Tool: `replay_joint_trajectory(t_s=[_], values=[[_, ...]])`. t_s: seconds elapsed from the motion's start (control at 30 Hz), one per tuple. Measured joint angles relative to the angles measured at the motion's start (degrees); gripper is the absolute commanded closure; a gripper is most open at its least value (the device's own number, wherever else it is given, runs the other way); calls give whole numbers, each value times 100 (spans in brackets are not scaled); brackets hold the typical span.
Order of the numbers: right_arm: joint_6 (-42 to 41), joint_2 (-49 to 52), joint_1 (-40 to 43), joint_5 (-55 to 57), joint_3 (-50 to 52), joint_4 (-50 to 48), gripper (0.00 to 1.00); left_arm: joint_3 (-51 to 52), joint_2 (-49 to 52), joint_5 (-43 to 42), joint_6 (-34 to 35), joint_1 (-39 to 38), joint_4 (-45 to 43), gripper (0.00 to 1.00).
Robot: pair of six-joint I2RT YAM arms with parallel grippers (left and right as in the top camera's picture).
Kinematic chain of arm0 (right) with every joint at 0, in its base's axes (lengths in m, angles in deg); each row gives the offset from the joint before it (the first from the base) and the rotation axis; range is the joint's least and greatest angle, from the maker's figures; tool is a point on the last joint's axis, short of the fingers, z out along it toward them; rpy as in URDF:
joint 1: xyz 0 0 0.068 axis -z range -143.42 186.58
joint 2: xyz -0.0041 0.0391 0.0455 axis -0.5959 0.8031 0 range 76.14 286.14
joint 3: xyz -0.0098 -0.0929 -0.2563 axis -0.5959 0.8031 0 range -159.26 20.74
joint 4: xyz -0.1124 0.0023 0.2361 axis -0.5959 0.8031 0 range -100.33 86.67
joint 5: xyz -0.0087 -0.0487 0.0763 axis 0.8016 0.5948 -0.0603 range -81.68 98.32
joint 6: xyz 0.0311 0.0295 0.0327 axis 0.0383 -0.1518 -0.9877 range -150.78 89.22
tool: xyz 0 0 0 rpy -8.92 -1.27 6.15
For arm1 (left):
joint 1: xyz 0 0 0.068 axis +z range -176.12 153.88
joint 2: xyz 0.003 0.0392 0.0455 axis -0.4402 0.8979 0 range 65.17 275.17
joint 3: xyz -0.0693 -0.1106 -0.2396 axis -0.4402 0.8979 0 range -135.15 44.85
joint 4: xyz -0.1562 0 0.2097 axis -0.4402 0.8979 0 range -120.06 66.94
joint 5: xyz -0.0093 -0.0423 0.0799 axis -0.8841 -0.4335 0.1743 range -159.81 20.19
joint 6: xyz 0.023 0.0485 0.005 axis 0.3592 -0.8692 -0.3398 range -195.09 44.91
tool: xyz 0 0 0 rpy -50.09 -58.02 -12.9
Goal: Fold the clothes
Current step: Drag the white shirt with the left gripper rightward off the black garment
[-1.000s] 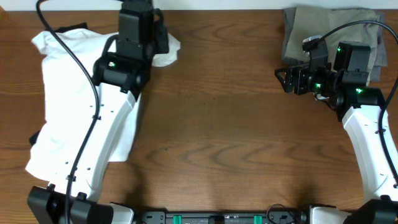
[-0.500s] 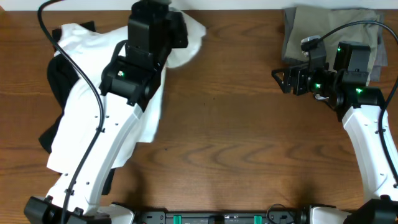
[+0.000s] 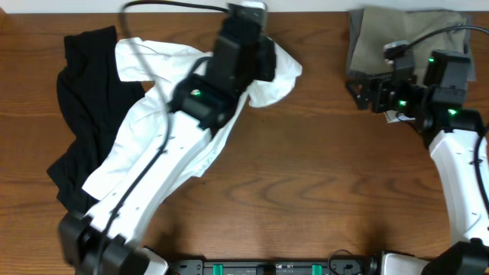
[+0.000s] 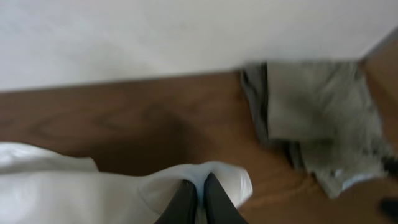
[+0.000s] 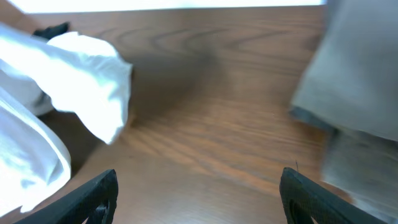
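A white shirt is stretched across the left and middle of the table. My left gripper is shut on a fold of the white shirt and holds it near the back middle. A black garment lies at the far left, partly under the white shirt. My right gripper is open and empty above bare wood, at the right of the overhead view. The white shirt shows at the left of the right wrist view.
A folded grey-olive garment lies at the back right corner, under the right arm; it shows in the left wrist view and right wrist view. A white wall borders the table's far edge.
My left gripper has dragged the white shirt to the right, from the far left toward the back middle. This uncovered the black garment. The right arm shifted slightly right.
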Motion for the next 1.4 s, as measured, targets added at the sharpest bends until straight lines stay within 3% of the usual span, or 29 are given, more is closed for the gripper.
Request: replay_joint_trajectory(t_s=[0.47,0.9,1.17,1.23,1.27,1.3,1.37,1.4], values=[[-44,-369,1086,-485,-2,-22,18,0,1224,-855,466,-848,-544,94],[-61,-376,1121,-623,-2,-22,18,0,1283,-1099,575,-2070,-494,94],[-63,-376,1121,-654,-2,-22,18,0,1283,-1099,566,-2253,-472,93],[-61,-376,1121,-658,-2,-22,18,0,1283,-1097,525,-2177,-474,71],[-63,-376,1121,-658,-2,-24,18,0,1283,-1097,529,-2124,-476,53],[-63,-376,1119,-658,-2,-24,18,0,1283,-1095,549,-2085,-476,28],[-61,-376,1121,-658,-2,-26,18,0,1283,-1104,549,-1947,-459,4],[-63,-376,1121,-656,-2,-26,18,0,1283,-1117,549,-1888,-431,0]])
